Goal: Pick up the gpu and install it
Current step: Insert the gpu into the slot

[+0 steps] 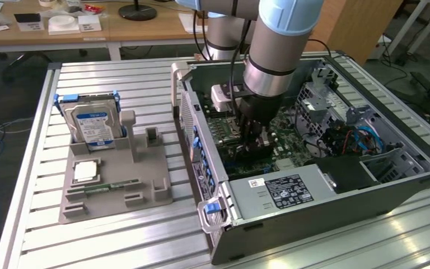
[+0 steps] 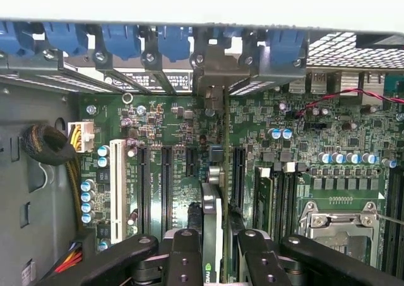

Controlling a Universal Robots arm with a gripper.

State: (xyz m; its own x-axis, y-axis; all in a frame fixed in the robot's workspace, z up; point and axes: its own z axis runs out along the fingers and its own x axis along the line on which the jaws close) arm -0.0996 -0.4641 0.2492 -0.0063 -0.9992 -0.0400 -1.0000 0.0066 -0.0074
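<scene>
Gripping the gpu (image 2: pixel 218 191) edge-on, narrowly parted jaws.

Colour key, relative to the dark grey computer case (image 1: pixel 327 216): inside it, a green motherboard (image 2: pixel 183 119) with black slots, one white slot (image 2: pixel 117 182), blue-topped capacitors (image 2: pixel 281 134) and blue retention clips (image 2: pixel 120 40); beside the case, a grey holder (image 1: pixel 114 185) carrying a silver, blue-labelled hard drive (image 1: pixel 93 126); above it, a pale blue and silver arm (image 1: pixel 279 39)

Ribbed aluminium worktable (image 1: pixel 125 246) on dark floor (image 1: pixel 6 95). Wooden desk (image 1: pixel 125 31) behind, cluttered. Wooden cabinet (image 1: pixel 357 25) at exterior view's right.
</scene>
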